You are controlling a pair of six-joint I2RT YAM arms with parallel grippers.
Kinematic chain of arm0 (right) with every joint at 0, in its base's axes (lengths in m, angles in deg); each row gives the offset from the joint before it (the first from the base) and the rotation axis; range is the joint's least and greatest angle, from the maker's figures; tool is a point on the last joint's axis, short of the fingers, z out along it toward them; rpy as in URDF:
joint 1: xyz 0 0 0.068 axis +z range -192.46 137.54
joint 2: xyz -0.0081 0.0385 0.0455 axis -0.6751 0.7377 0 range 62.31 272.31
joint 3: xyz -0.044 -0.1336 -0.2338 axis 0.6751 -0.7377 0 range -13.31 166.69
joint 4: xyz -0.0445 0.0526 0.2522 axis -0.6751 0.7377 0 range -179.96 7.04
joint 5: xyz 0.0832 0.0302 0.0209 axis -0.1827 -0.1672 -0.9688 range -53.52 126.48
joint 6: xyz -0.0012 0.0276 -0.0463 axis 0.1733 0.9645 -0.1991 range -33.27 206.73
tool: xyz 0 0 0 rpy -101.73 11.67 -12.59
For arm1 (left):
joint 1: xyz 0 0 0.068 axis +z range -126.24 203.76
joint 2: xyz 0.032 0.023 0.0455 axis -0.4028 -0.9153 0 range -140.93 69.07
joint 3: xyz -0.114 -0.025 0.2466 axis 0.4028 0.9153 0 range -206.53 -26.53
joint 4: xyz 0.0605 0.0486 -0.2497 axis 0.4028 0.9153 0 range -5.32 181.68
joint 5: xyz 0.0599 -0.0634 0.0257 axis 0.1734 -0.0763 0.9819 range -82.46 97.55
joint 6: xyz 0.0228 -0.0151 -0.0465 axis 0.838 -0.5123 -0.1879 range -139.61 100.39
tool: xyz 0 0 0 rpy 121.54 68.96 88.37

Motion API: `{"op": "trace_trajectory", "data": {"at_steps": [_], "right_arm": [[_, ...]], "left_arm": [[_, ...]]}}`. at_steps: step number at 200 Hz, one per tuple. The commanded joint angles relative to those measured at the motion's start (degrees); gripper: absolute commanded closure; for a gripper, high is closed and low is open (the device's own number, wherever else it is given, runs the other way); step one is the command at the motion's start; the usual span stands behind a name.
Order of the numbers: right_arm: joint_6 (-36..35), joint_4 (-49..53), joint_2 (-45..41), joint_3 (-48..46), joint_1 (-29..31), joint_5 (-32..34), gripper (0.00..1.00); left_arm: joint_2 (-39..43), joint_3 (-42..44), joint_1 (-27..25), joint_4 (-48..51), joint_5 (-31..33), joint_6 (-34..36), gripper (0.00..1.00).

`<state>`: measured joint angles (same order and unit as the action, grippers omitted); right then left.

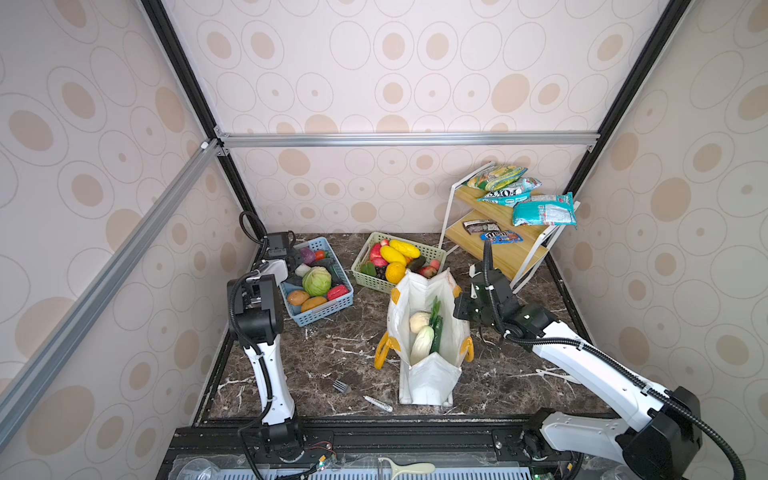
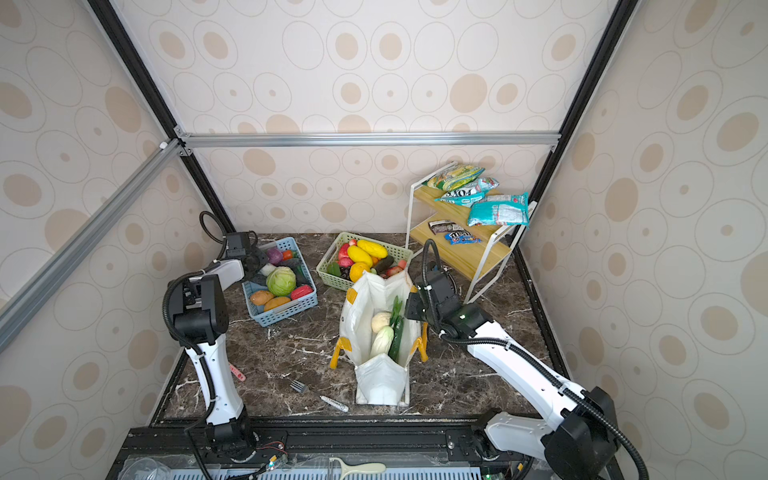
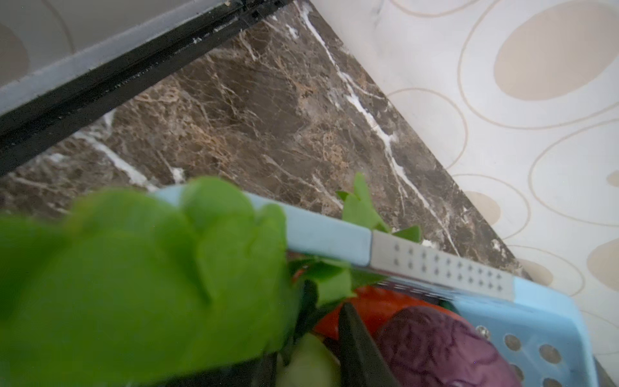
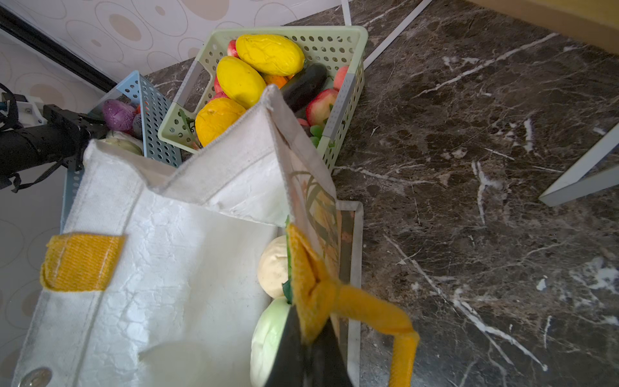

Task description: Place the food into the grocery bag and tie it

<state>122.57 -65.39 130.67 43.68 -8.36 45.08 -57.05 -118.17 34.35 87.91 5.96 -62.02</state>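
While the right gripper (image 4: 308, 345) pinches the rim of the grocery bag (image 1: 428, 374) at its yellow strap (image 4: 365, 311), the left gripper (image 1: 297, 259) is down in the blue basket (image 1: 320, 318).
Only the left wrist view shows a blurred green leaf (image 3: 150, 268) beside one dark finger (image 3: 358, 341); I can't tell whether the jaws have it. Both top views show the bag holding a beige knobbly ball (image 1: 419, 321), pale cabbage (image 1: 422, 349) and cucumber (image 1: 437, 338).

Green leaf (image 3: 134, 274) blurred, right up against the lens, overlapping blue basket (image 3: 321, 234) rim. In the basket: red-orange produce (image 3: 378, 308), purple cabbage (image 3: 442, 345), dark gripper finger (image 3: 355, 338). Marble tabletop (image 3: 254, 110) beyond, wallpapered wall (image 3: 502, 100) behind.
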Motion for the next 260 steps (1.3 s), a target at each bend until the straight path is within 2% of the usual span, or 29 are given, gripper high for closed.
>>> {"op": "trace_trajectory", "data": {"at_steps": [1, 24, 118, 136, 147, 154, 176, 260], "right_arm": [[1.01, 0.82, -0.03, 1.37, 0.00, 0.28, 1.00], [1.16, 0.90, -0.15, 1.37, 0.07, 0.05, 1.00], [0.93, 0.19, 0.19, 1.55, 0.00, -1.01, 1.00], [0.80, -0.06, 0.55, 1.71, -0.01, -1.46, 1.00], [0.80, -0.28, 0.71, 1.72, -0.01, -1.66, 1.00], [0.84, -0.40, 0.78, 1.73, -0.01, -1.74, 1.00], [0.96, -0.77, 0.78, 1.58, -0.01, -1.94, 1.00], [0.80, -0.81, 0.55, 1.13, -0.01, -1.33, 1.00]], "left_arm": [[0.20, -2.11, 0.27, -0.85, -0.16, 0.60, 0.78], [2.58, -0.94, 0.31, -1.70, -0.76, 1.45, 0.86], [17.67, 11.70, 0.27, -2.51, -3.18, 4.46, 0.86], [18.06, 10.31, 0.22, 1.13, -3.15, 5.60, 0.79], [16.91, 8.33, 0.29, 4.74, -3.74, 6.02, 0.66], [16.11, 7.55, 0.27, 6.52, -4.29, 5.94, 0.61], [14.78, 7.23, 0.29, 8.33, -5.64, 4.27, 0.53], [7.37, 1.86, 0.23, 8.36, -8.53, 3.57, 0.51]]}}
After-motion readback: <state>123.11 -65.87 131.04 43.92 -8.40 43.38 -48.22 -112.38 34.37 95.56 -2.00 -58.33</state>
